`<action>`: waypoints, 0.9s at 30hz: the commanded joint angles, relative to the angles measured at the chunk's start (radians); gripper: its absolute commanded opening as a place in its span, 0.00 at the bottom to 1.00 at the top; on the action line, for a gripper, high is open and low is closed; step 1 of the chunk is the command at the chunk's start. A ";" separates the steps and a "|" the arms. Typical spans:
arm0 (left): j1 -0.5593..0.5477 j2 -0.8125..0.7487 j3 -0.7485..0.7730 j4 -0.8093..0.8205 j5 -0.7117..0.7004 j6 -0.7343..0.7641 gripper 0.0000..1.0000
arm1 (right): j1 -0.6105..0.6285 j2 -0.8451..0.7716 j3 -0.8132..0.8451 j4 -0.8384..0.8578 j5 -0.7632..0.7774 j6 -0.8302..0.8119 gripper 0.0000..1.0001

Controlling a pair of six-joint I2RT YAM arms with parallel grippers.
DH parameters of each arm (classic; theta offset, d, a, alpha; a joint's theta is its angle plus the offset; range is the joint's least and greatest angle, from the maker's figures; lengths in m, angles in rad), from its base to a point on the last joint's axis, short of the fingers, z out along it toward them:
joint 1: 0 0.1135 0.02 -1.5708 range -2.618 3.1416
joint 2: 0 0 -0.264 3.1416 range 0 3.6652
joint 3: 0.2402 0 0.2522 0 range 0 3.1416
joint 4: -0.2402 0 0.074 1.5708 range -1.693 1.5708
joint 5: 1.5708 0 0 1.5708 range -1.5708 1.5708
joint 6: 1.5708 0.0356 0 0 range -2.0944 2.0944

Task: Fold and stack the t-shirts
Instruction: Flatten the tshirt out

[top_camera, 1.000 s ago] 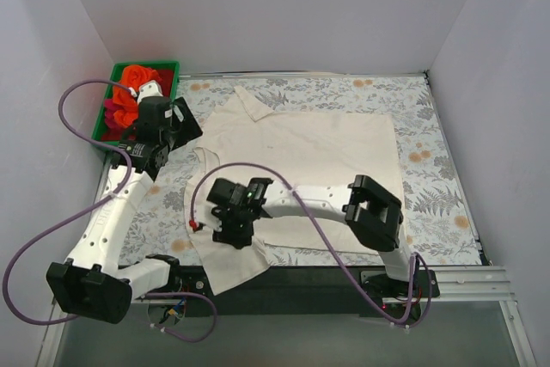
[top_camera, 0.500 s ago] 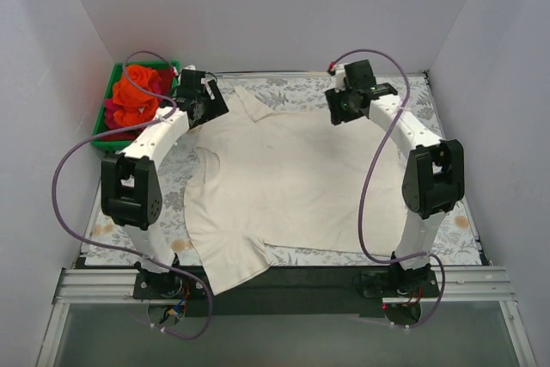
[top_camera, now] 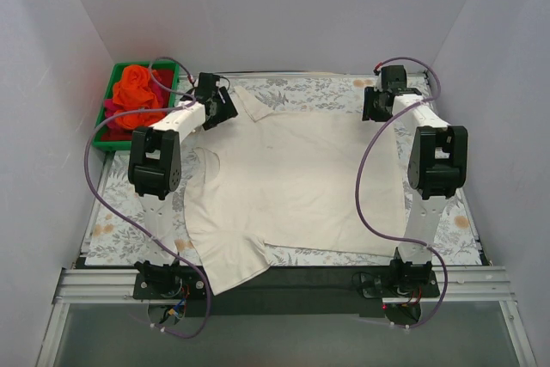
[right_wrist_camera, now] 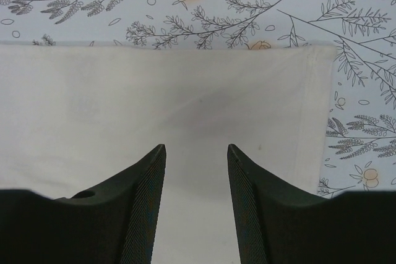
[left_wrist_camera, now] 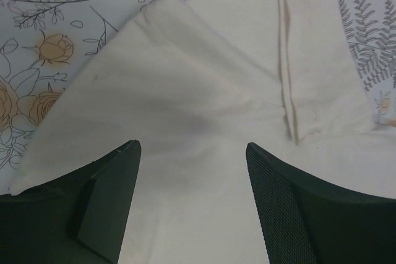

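Cream t-shirt (top_camera: 292,178) spread flat on floral tablecloth (top_camera: 443,169), left gripper (left_wrist_camera: 192,148) jaws apart over its far-left shoulder, right gripper (right_wrist_camera: 196,148) jaws apart over far-right hem corner, orange t-shirt (top_camera: 135,88) bunched in green bin (top_camera: 100,129)

Your left gripper (left_wrist_camera: 192,153) hangs over the cream t-shirt (left_wrist_camera: 185,85), its two black fingers spread apart with bare cloth between them. A stitched hem (left_wrist_camera: 284,60) runs down on the right. The floral tablecloth (left_wrist_camera: 55,23) shows upper left.
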 commanded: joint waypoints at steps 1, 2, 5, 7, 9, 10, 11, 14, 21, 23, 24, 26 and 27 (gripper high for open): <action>0.005 -0.032 -0.043 0.017 -0.026 -0.005 0.63 | -0.002 0.000 -0.017 0.060 -0.012 0.038 0.44; 0.006 -0.036 -0.076 0.017 -0.030 -0.003 0.63 | -0.005 0.001 -0.028 0.061 -0.012 0.040 0.44; 0.006 -0.049 -0.141 0.018 -0.032 -0.003 0.62 | -0.008 -0.002 -0.080 0.070 0.000 0.046 0.44; 0.006 -0.059 -0.176 0.018 -0.033 -0.005 0.62 | -0.014 -0.005 -0.118 0.074 0.003 0.054 0.44; 0.008 -0.075 -0.225 0.011 -0.039 -0.006 0.61 | -0.017 -0.009 -0.148 0.076 -0.001 0.060 0.44; 0.008 -0.082 -0.242 0.005 -0.039 -0.011 0.61 | -0.020 -0.011 -0.178 0.077 -0.003 0.061 0.44; 0.008 -0.092 -0.262 0.000 -0.041 -0.012 0.60 | -0.019 -0.015 -0.194 0.076 -0.003 0.070 0.44; 0.008 -0.127 -0.328 -0.037 -0.044 -0.025 0.57 | -0.022 -0.043 -0.276 0.071 -0.007 0.107 0.44; 0.009 -0.334 -0.570 -0.084 -0.064 -0.039 0.55 | -0.022 -0.173 -0.500 0.035 0.039 0.207 0.44; 0.008 -0.421 -0.647 -0.094 -0.069 -0.045 0.56 | -0.022 -0.233 -0.571 0.028 0.043 0.222 0.44; 0.008 -0.447 -0.667 -0.097 -0.066 -0.046 0.56 | -0.023 -0.255 -0.591 0.024 0.042 0.235 0.44; 0.009 -0.530 -0.714 -0.100 -0.061 -0.052 0.57 | -0.020 -0.319 -0.626 0.025 0.045 0.241 0.44; 0.009 -0.553 -0.719 -0.098 -0.059 -0.058 0.57 | -0.020 -0.336 -0.635 0.028 0.048 0.239 0.44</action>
